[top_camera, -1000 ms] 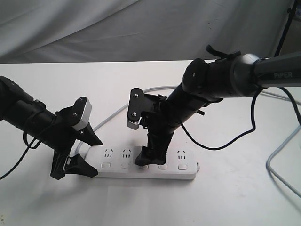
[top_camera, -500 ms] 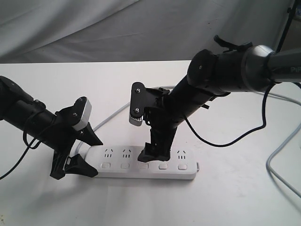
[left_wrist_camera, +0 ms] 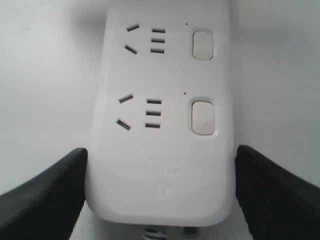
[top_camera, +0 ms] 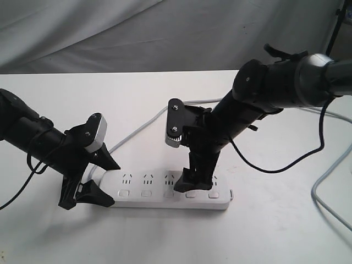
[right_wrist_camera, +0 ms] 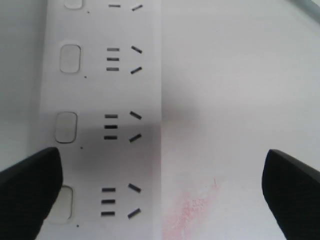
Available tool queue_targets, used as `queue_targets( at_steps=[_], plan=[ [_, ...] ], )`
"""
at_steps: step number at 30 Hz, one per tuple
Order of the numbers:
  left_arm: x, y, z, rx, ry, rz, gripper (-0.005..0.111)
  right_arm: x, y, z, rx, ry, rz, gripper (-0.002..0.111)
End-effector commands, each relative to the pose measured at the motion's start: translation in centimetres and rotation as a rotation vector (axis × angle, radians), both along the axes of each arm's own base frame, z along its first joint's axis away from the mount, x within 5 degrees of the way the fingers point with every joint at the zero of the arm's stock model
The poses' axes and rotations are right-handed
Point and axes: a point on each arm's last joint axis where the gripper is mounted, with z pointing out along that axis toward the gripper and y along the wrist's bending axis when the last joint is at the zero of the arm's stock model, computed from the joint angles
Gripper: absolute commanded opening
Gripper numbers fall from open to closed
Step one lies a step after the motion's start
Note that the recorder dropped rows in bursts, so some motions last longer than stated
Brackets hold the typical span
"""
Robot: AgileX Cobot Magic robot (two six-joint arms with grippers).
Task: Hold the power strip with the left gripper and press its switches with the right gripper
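1. The long flat white plastic power strip (top_camera: pixel 144 186) lies on the white table (top_camera: pixel 264 231), sockets up.
2. The black two-finger left gripper (top_camera: pixel 114 185) grasps the strip's rounded end, its jaws clamped with one finger against each long side.
3. The black two-finger right gripper (top_camera: pixel 186 184) points down over the row of small white rounded-square switches (top_camera: pixel 146 193), its jaws spread wide and holding nothing.

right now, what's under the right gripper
The power strip lies under the right gripper. Its jaws stand open: one finger partly covers a switch, the other hangs over the table beside the strip. The finger does not touch that switch.
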Motion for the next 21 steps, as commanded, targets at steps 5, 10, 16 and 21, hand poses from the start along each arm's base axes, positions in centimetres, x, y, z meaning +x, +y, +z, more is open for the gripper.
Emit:
queue_targets(
  at_steps=[5,10,16,21],
  plan=[
    [-0.1,-0.2,-0.1,-0.001,0.001,0.002,0.014,-0.2,-1.5,0.1,0.018,0.029,-0.003,0.105],
    [-0.1,-0.2,-0.1,-0.001,0.001,0.002,0.014,-0.2,-1.6,0.1,0.020,0.029,-0.006,0.105],
    [-0.1,-0.2,-0.1,-0.001,0.001,0.002,0.014,-0.1,-1.7,-0.2,0.009,0.011,-0.019,0.105],
    [-0.1,-0.2,-0.1,-0.001,0.001,0.002,0.014,-0.2,-2.0,-0.7,-0.009,-0.011,-0.032,0.105]
  ],
)
